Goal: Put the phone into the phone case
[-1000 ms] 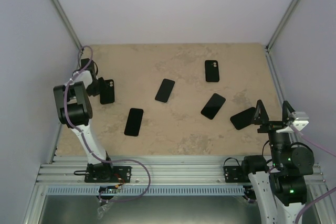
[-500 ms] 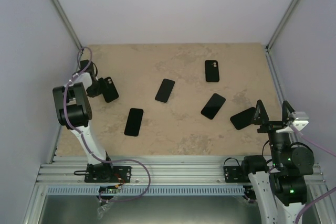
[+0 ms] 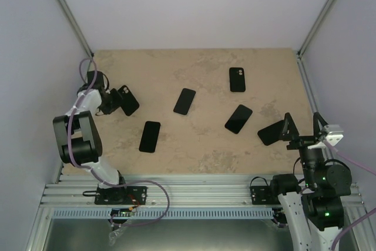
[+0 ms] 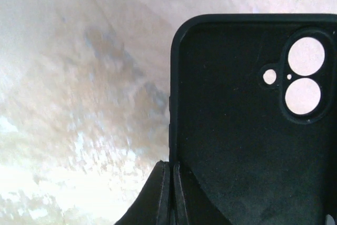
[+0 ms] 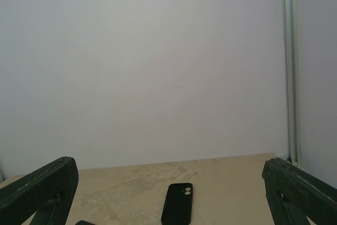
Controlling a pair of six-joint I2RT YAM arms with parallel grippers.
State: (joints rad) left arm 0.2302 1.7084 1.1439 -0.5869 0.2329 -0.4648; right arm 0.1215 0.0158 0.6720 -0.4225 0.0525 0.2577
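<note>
Black phone case (image 4: pixel 253 119) was pinched by its edge in the nearly closed left end effector (image 4: pixel 171 183), at the left side of the beige surface (image 3: pixel 200 145), apparently tilted off it. The right end effector (image 3: pixel 303 127) stood spread wide near the right edge. A phone (image 3: pixel 150 136) lay flat near the case, not touching it.

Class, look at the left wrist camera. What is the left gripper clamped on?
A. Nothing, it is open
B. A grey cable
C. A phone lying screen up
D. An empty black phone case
D: the left gripper is shut on the edge of the black phone case, and the table shows through its camera cutouts, so no phone is inside.
</note>
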